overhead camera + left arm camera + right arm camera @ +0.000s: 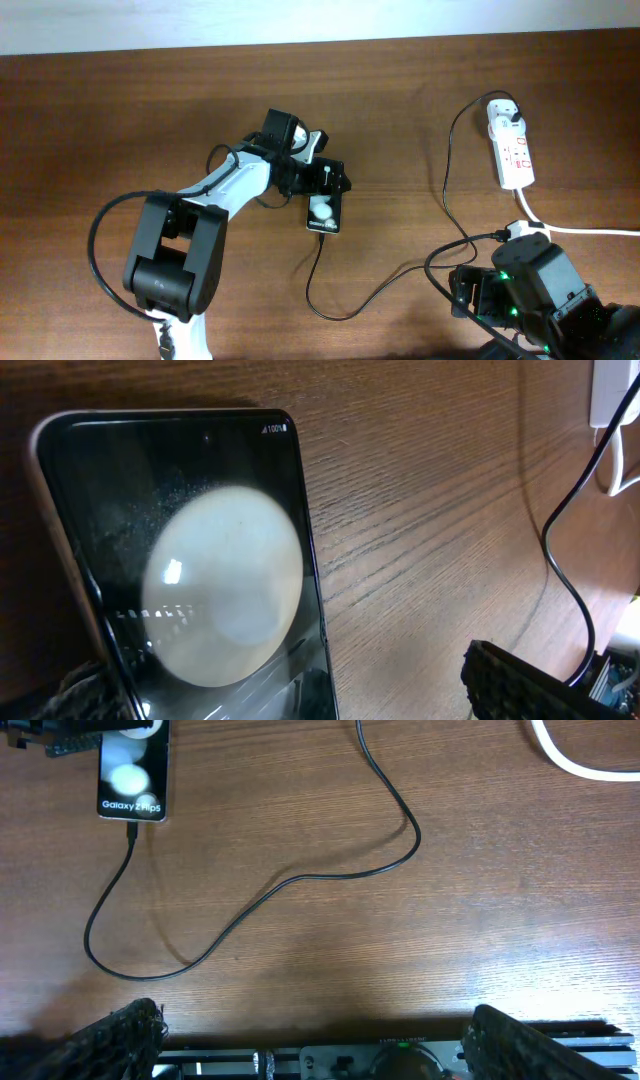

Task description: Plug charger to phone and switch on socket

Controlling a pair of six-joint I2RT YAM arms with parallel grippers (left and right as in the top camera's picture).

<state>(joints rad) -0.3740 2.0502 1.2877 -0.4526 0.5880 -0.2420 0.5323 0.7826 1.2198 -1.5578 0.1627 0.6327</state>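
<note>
Phone point(180, 580), screen corner "100%", end lettering "Galaxy Z Flip5"

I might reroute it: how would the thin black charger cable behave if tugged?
Probably floppy: the charger cable lies in loose curves on the table. Likely light, sliding easily. Its tip meets the phone, so a tug may drag the phone or unplug it.

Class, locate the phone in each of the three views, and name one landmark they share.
Overhead: phone near the picture's centre.
Left wrist: phone fills the left half, close up.
Right wrist: phone in the top left corner.
Shared landmark: the black charger cable.
</note>
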